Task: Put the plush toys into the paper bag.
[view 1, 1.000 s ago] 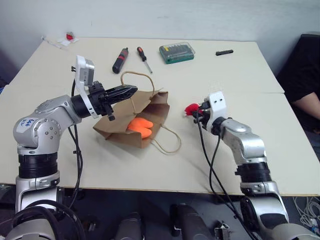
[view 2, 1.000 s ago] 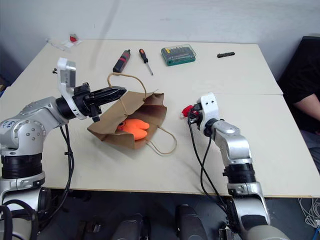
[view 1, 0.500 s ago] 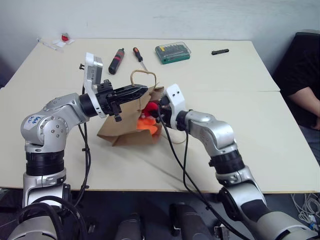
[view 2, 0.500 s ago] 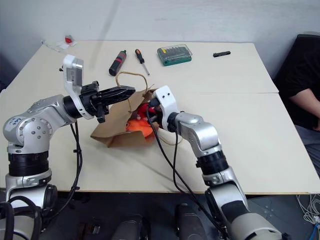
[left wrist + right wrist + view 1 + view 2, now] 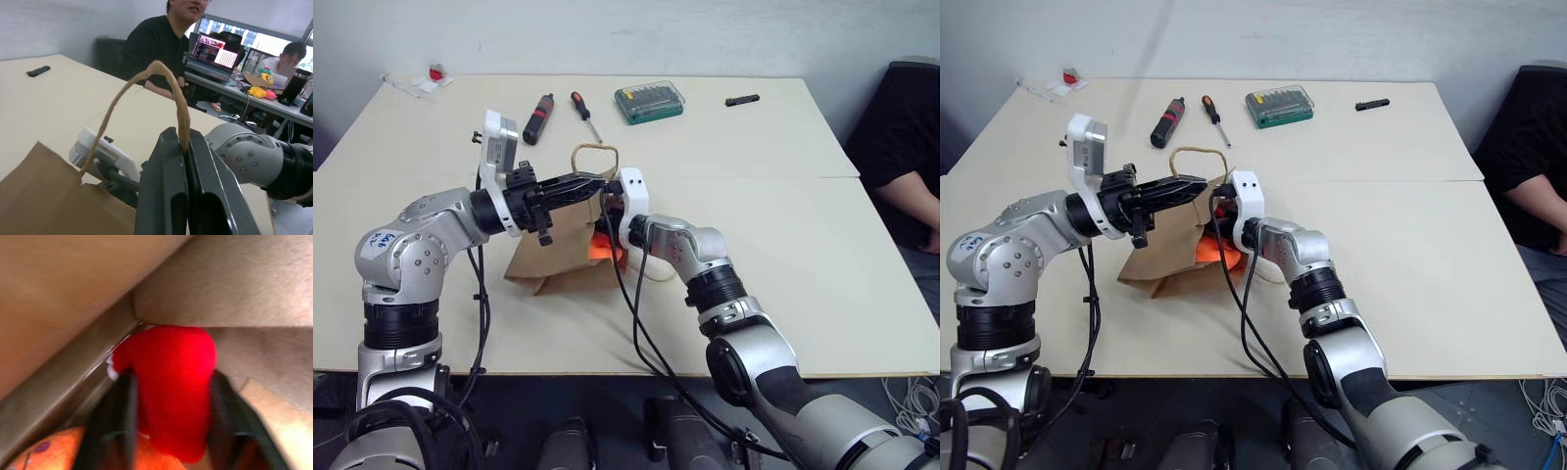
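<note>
R claw (image 5: pixel 171 431) inside paper bag (image 5: pixel 558 264), red toy (image 5: pixel 171 382) between fingers.

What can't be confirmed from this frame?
- Right hand: whether it has released the red toy between its blurred fingers.
- Orange toy: mostly hidden by the paper bag in the head views, cut off in the right wrist view.
- Bag's second handle: hidden behind the right arm.

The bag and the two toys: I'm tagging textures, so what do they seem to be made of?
The bag looks like matte brown kraft paper: creased walls, a sawtooth-cut rim, and a twisted paper-cord handle. The red toy looks like soft plush fabric, fuzzy and without shine, its outline rounded. The orange toy seems similar, though little of it shows.
</note>
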